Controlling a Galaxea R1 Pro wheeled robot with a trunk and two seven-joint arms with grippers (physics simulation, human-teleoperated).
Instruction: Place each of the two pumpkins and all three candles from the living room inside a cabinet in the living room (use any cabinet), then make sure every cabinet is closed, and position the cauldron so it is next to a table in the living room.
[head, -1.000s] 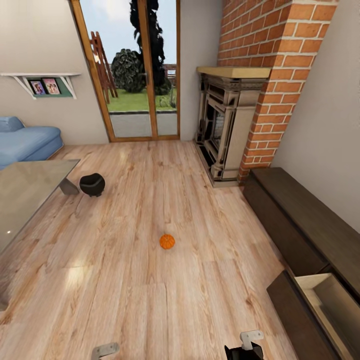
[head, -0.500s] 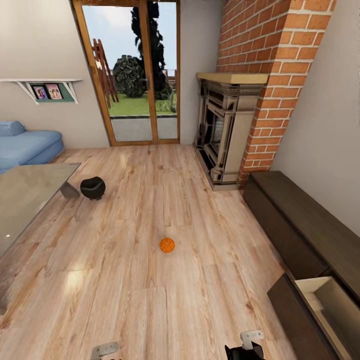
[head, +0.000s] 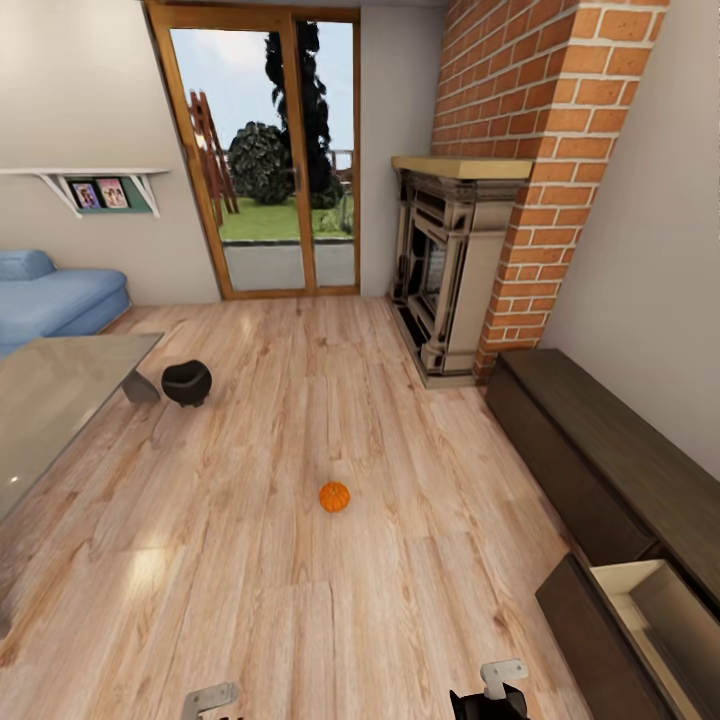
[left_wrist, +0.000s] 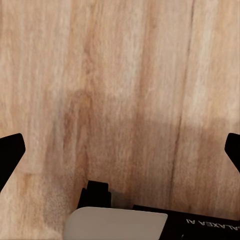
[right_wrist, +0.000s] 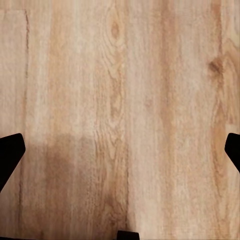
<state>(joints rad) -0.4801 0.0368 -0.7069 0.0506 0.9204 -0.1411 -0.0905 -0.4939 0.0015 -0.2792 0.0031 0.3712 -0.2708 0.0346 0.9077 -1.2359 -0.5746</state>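
In the head view, a small orange pumpkin (head: 334, 496) sits alone on the wooden floor (head: 300, 420), near the middle of the frame. Nothing touches it. The black cauldron (head: 187, 382) stands in the left middle of the frame, just beside the leg of the glass-topped table (head: 50, 400) — it looks close enough to count as next to the table already. The long dark cabinet (head: 600, 450) runs down the right side, along the wall. One drawer (head: 640, 620) at the lower right is pulled out, and its pale inside shows. It is probably left open so the pumpkin can go in. No candles can be seen here. A brick fireplace (head: 470, 260) stands at the upper right, a glass door (head: 265, 160) at the top, and a blue sofa (head: 50, 295) at the left edge. Small bits of both arms peek in at the bottom edge.

In the left wrist view, the left gripper (left_wrist: 120, 150) points down at bare floor. Its two dark fingertips sit far apart at the frame's side edges, so the fingers are spread wide and hold nothing. Part of the arm shows at the bottom with upside-down white letters — they seem to be part of "GALAXEA".

In the right wrist view, the right gripper (right_wrist: 120, 150) also hangs over bare floor, fingers wide apart and empty. Both hands look ready for a pick-up, but the pumpkin is not near them yet.
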